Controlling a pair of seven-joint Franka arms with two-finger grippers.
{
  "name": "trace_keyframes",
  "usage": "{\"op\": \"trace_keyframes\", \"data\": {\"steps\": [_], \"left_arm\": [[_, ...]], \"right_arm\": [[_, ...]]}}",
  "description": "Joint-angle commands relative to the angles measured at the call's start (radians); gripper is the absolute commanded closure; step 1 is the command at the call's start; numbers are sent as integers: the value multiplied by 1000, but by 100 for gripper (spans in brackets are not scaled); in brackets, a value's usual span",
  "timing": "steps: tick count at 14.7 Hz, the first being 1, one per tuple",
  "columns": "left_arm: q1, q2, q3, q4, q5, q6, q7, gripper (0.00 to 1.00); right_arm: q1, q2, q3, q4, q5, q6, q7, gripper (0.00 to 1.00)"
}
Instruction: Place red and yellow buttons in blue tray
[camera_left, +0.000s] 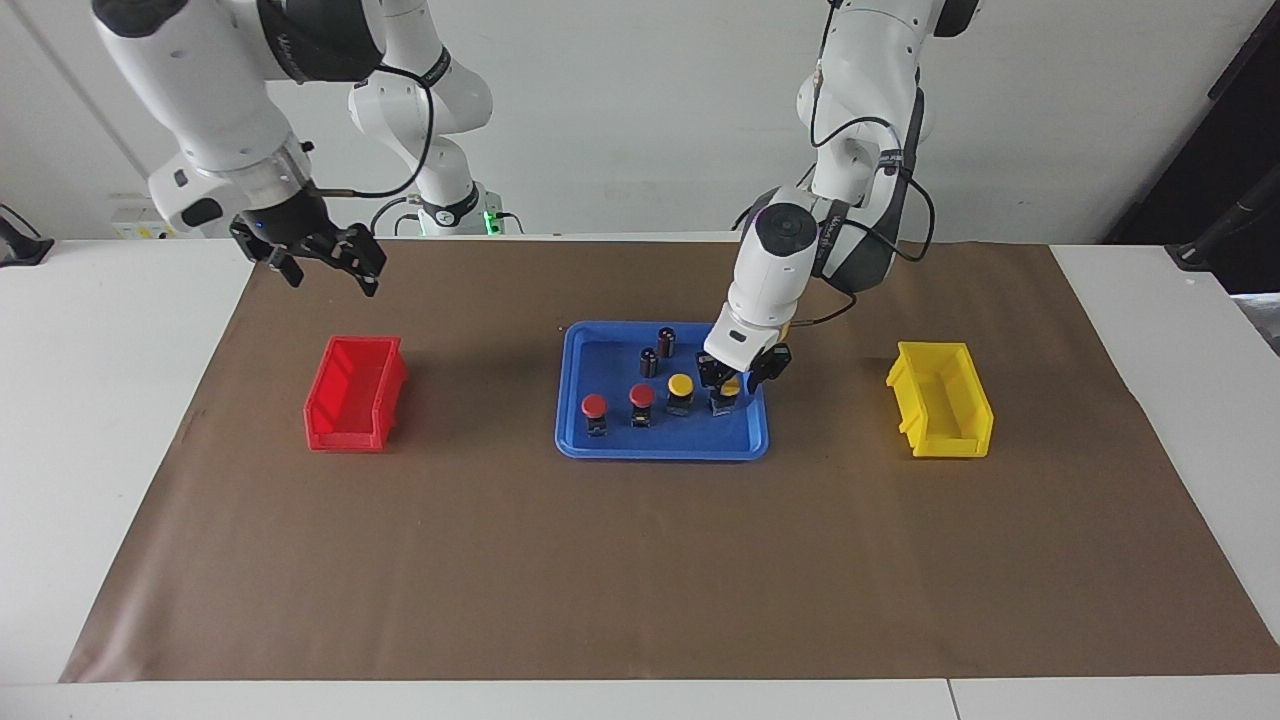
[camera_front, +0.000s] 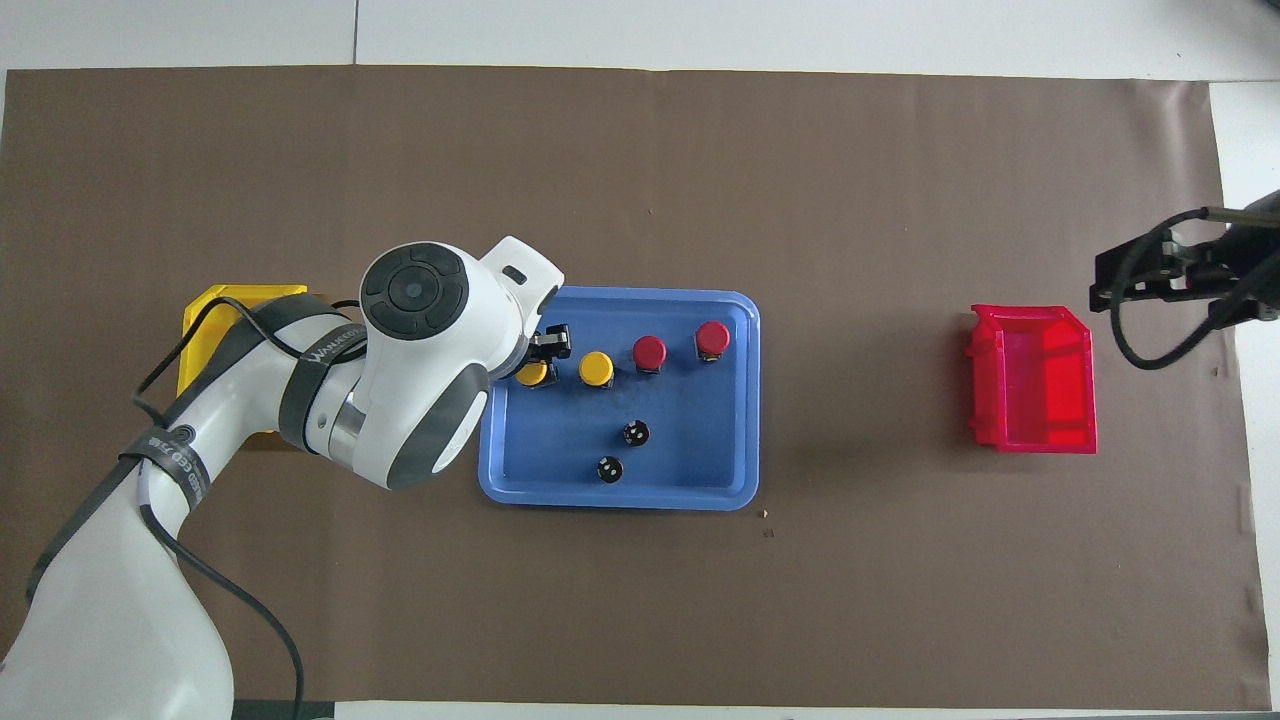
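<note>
Facing view shows you the left end effector (camera_left: 741, 378) low in the blue tray (camera_left: 600, 440), at the tray's end toward the left arm. Its fingers sit on either side of a yellow button (camera_left: 727, 393); you probably can't tell whether they clamp it. Beside that button you see another yellow button (camera_left: 681, 393) and two red buttons (camera_left: 642, 403) (camera_left: 595, 412) in a row, with two dark cylinders (camera_left: 657, 351) nearer the robots. The right end effector (camera_left: 318, 253) hangs spread open and empty over the counter (camera_left: 640, 570), above the red bin (camera_left: 354, 392).
</note>
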Motion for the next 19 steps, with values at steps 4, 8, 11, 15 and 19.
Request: {"op": "trace_keyframes", "data": {"steps": [4, 8, 11, 15, 19], "left_arm": [[155, -81, 4, 221, 25, -338, 236, 0], [330, -164, 6, 216, 17, -439, 538, 0], [429, -212, 6, 215, 17, -507, 649, 0], [506, -261, 7, 222, -54, -532, 726, 0], [507, -266, 6, 229, -54, -524, 749, 0]], "right_arm": [[-55, -19, 17, -26, -23, -11, -107, 0], [-69, -20, 16, -24, -22, -25, -125, 0], [-89, -20, 14, -24, -22, -29, -142, 0], [-86, -20, 16, -24, -23, -29, -149, 0], [-75, -20, 25, -23, -48, -25, -147, 0]]}}
